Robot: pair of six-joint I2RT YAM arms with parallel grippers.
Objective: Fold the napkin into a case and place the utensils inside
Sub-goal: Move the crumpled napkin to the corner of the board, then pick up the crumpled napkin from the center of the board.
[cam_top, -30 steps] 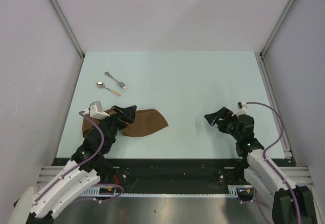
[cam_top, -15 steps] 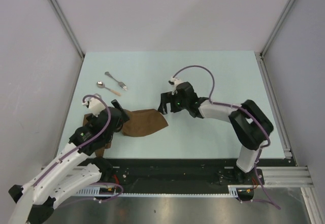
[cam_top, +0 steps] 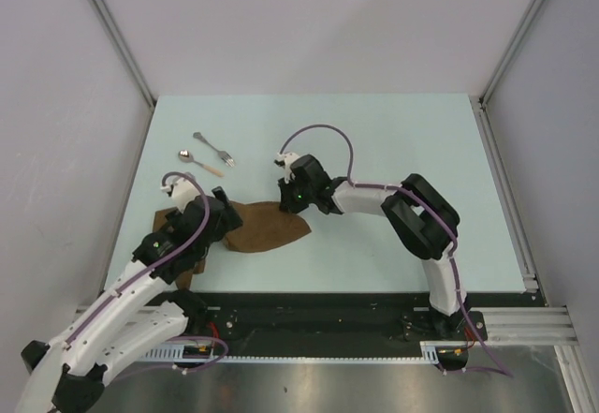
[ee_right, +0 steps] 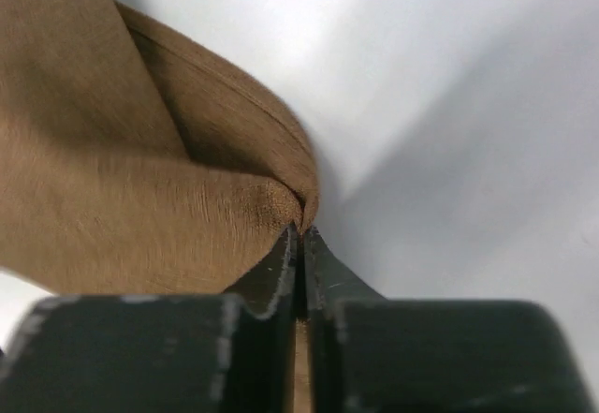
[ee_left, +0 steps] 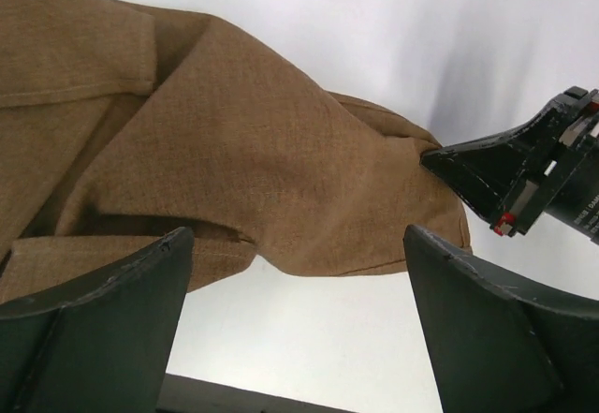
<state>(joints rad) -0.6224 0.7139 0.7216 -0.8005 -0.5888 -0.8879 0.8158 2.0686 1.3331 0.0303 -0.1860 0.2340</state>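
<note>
**Right gripper (cam_top: pixel 285 204) clamped on the plain brown cloth napkin (cam_top: pixel 267 230)**

The napkin lies loosely doubled, its long axis running left to right. The right gripper's jaws are pressed together on a folded edge at the napkin's right end, on its far side. The left gripper (cam_top: pixel 217 218) hangs over the napkin's left end with its jaws spread wide, grasping nothing. The small silver metal fork (cam_top: pixel 213 147) and the tan-handled spoon (cam_top: pixel 200 162) lie beyond the napkin's left end, apart from it. The coming fold probably carries the pinched end along that axis toward the left arm, which is nearer the free end.
</note>
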